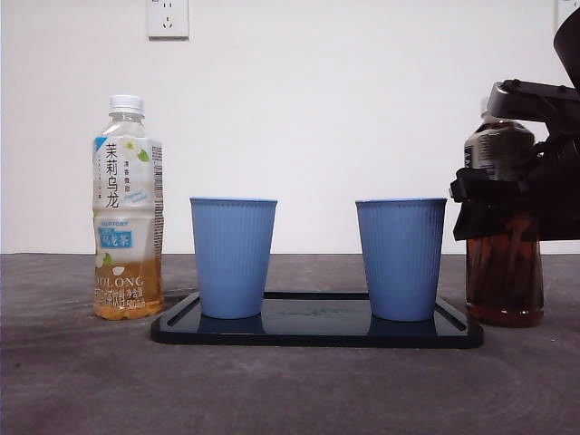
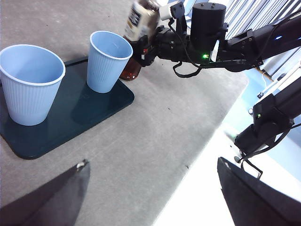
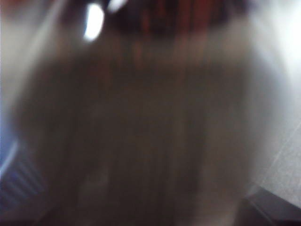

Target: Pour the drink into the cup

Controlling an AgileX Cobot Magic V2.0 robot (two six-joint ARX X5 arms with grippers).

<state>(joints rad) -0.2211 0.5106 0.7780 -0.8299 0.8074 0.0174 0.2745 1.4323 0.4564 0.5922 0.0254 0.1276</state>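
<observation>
A dark tea bottle [image 1: 504, 272] stands on the table right of the black tray [image 1: 317, 331]. My right gripper [image 1: 494, 195] is opening around its middle; the bottle's base rests on the table. The bottle fills the blurred right wrist view [image 3: 141, 132]. Two empty blue cups stand upright on the tray: the left cup [image 1: 233, 258] and the right cup [image 1: 401, 260]. In the left wrist view the right gripper [image 2: 148, 44] is around the bottle [image 2: 141, 16] just beyond the farther cup [image 2: 106, 63]. My left gripper [image 2: 150, 197] is open and empty, away from the tray [image 2: 80, 113].
A pale oolong tea bottle [image 1: 127, 217] with a white cap stands upright left of the tray. A wall outlet [image 1: 168, 16] is behind. The grey table edge [image 2: 188, 165] runs close to the left gripper, with robot stands beyond it.
</observation>
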